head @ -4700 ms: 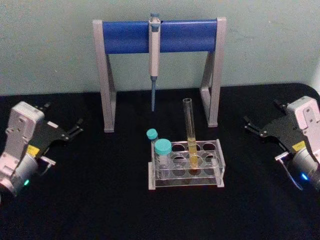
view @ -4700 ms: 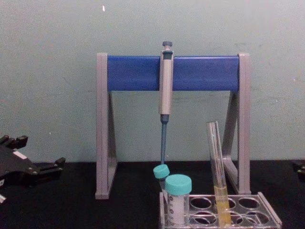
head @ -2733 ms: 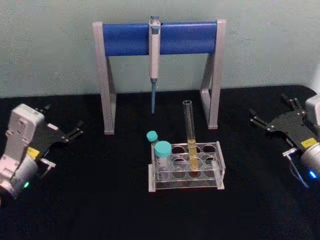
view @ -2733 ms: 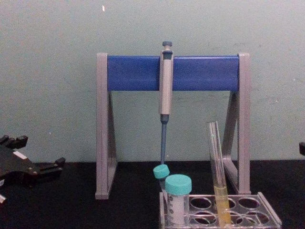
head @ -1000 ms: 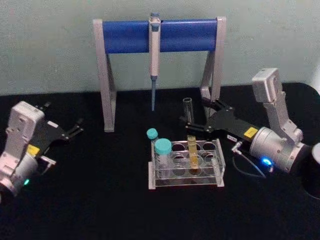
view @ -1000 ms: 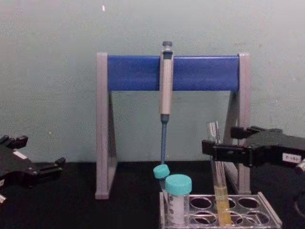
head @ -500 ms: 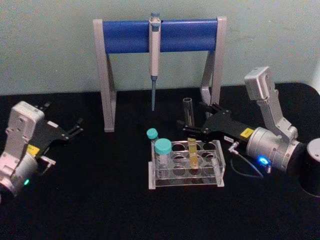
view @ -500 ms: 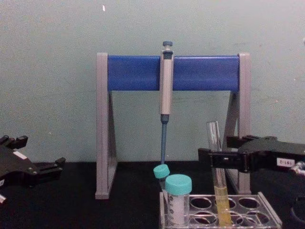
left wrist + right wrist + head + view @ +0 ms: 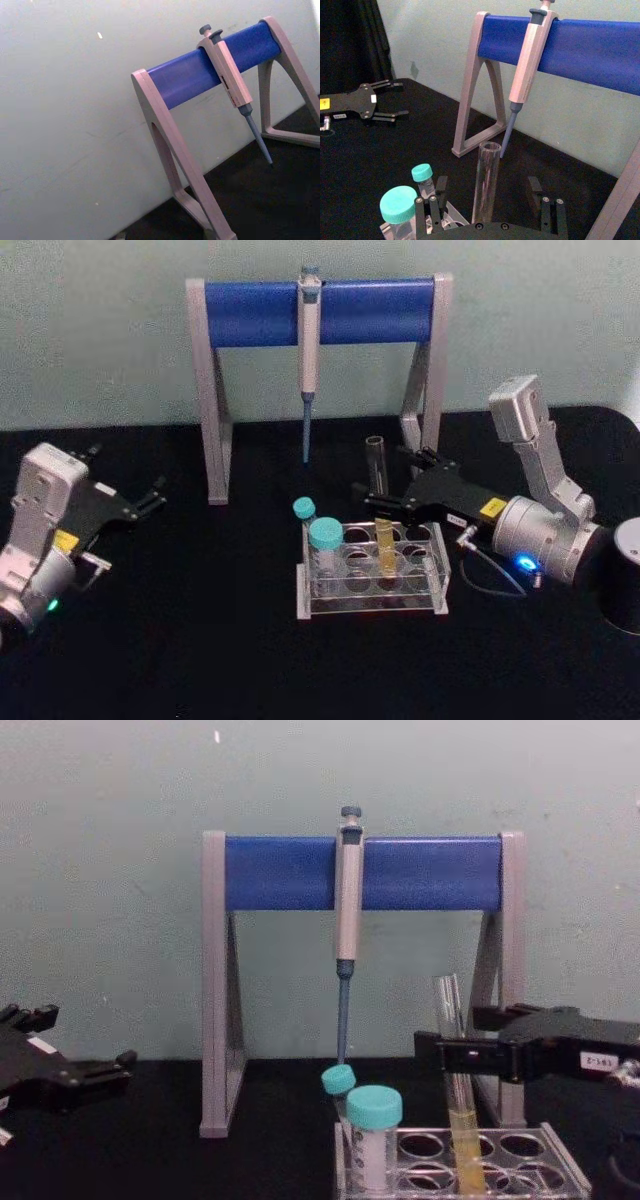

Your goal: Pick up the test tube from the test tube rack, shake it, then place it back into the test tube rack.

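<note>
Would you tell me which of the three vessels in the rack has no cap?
The tall test tube with yellow liquid, inside the open right gripper; both short vials wear teal caps.

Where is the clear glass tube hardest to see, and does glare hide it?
Head view: the test tube, inside the open right gripper, fades into the black table above its liquid; chest view: outlined against the pale wall; right wrist view: rim lit, no glare.

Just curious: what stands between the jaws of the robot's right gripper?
The test tube, seated in the test tube rack; the right wrist view shows the right gripper open around it.
</note>
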`<move>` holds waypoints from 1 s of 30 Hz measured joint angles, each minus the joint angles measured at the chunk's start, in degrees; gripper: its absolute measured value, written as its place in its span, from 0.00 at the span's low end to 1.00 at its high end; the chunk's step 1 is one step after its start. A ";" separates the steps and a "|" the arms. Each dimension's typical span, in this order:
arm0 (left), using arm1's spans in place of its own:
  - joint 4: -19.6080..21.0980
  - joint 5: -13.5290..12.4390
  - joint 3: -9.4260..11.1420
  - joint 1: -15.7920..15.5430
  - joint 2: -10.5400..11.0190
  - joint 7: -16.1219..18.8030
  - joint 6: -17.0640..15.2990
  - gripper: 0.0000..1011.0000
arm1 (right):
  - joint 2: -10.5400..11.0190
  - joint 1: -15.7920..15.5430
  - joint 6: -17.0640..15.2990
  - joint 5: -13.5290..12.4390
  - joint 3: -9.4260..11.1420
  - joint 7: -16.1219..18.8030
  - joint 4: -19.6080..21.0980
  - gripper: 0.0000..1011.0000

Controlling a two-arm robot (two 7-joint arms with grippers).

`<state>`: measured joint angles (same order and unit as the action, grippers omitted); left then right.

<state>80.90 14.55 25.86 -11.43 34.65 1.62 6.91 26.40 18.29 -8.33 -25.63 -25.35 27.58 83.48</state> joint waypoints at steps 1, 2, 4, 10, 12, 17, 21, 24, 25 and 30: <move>0.00 0.00 0.00 0.00 0.00 0.00 0.00 0.99 | 0.00 0.00 0.00 0.00 0.00 0.00 0.00 0.99; 0.00 0.00 0.00 0.00 0.00 0.00 0.00 0.99 | 0.00 0.00 0.00 0.00 0.01 0.00 0.00 0.99; 0.00 0.00 0.00 0.00 0.00 0.00 0.00 0.99 | 0.00 -0.01 0.00 0.00 0.02 -0.01 0.00 0.99; 0.00 0.00 0.00 0.00 0.00 0.00 0.00 0.99 | -0.03 -0.03 0.00 0.00 0.05 -0.04 0.00 0.99; 0.00 0.00 0.00 0.00 0.00 0.00 0.00 0.99 | -0.04 -0.04 0.00 0.00 0.06 -0.06 0.00 0.99; 0.00 0.00 0.00 0.00 0.00 0.00 0.00 0.99 | -0.04 -0.05 0.00 0.01 0.06 -0.09 0.00 0.99; 0.00 0.00 0.00 0.00 0.00 0.00 0.00 0.99 | -0.04 -0.04 -0.01 0.03 0.06 -0.12 0.02 0.99; 0.00 0.00 0.00 0.00 0.00 0.00 0.00 0.99 | -0.03 -0.05 -0.02 0.04 0.06 -0.14 0.03 0.99; 0.00 0.00 0.00 0.00 0.00 0.00 0.00 0.99 | -0.04 -0.05 -0.02 0.05 0.06 -0.15 0.03 0.98; 0.00 0.00 0.00 0.00 0.00 0.00 0.00 0.99 | -0.04 -0.05 -0.04 0.05 0.06 -0.17 0.03 0.87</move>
<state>80.90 14.55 25.86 -11.43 34.65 1.62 6.91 26.36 18.24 -8.37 -25.58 -25.29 27.41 83.51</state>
